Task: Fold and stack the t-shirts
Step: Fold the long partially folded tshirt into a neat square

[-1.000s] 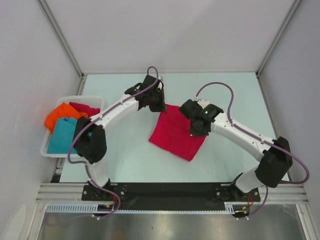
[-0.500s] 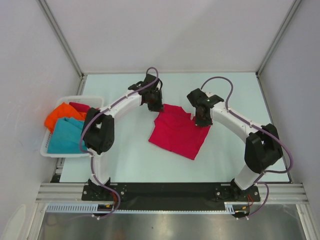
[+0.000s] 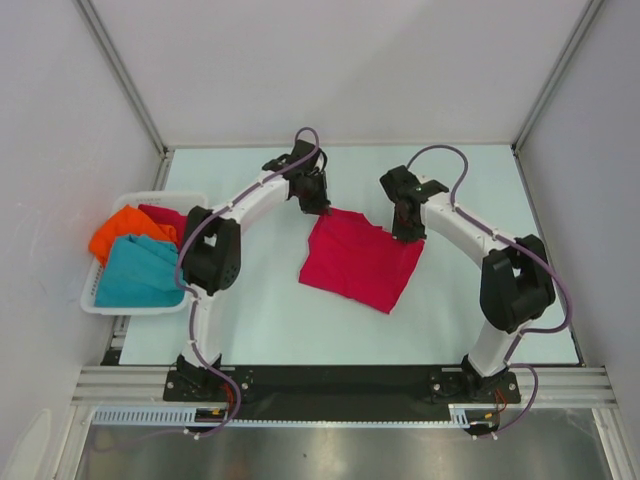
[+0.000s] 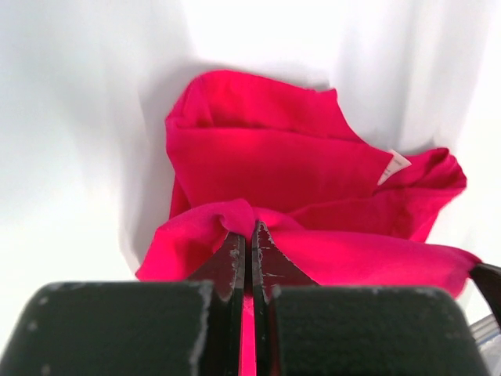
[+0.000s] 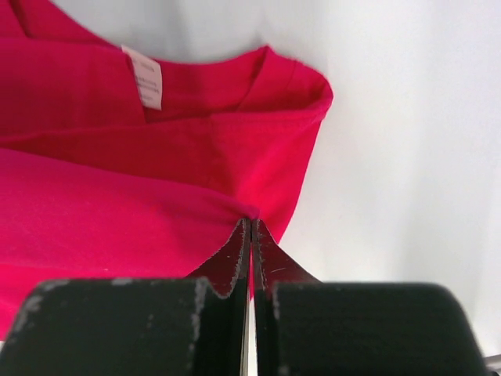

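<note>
Left gripper (image 4: 248, 235): fingers pressed together, a fold of the red shirt (image 3: 360, 262) pinched between the tips. Right gripper (image 5: 250, 231): likewise clamped on a hem of the same shirt. Each holds one far corner.

Red shirt lies mid-bench, flat apart from the lifted far edge. The neck label (image 5: 145, 77) shows between the grippers, so the collar end faces the far edge. The held edge runs left to right, its right end skewed toward the near edge. Outline close to square; the long axis looks to follow the held edge, but I cannot be sure.

Progress, as judged: early. This shirt seems part-folded, not finished. Orange shirt (image 3: 122, 228), teal shirt (image 3: 140, 272) and second red shirt (image 3: 172, 217) sit crumpled in the basket (image 3: 130, 310) at the left edge. No stack started.
</note>
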Available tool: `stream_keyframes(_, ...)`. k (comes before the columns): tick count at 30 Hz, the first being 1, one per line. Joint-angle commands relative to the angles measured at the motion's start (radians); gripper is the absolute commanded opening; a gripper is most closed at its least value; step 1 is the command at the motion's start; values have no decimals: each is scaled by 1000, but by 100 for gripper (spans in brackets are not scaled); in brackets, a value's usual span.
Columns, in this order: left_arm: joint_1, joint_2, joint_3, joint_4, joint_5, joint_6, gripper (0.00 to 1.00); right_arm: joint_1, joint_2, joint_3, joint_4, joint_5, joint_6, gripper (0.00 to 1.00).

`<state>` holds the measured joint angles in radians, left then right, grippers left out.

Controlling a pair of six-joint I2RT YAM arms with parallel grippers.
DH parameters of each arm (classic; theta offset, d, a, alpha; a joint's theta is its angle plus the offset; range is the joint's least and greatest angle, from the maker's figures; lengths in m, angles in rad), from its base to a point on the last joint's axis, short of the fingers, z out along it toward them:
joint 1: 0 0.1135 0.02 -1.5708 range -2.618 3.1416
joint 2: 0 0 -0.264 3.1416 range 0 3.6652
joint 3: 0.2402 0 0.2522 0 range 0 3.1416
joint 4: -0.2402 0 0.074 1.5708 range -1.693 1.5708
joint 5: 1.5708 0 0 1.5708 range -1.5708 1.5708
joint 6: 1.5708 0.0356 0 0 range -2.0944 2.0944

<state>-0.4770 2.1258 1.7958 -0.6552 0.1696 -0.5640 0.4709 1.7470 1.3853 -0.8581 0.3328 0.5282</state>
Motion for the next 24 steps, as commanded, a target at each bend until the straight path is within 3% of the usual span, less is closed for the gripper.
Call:
stream_keyframes(1, 18, 25, 83, -3, 10, 23, 0, -21, 8, 81, 8, 40, -19, 0)
stream_keyframes(24, 26, 180, 298, -63, 54, 16, 0, -69, 68, 158, -19, 155, 39, 0)
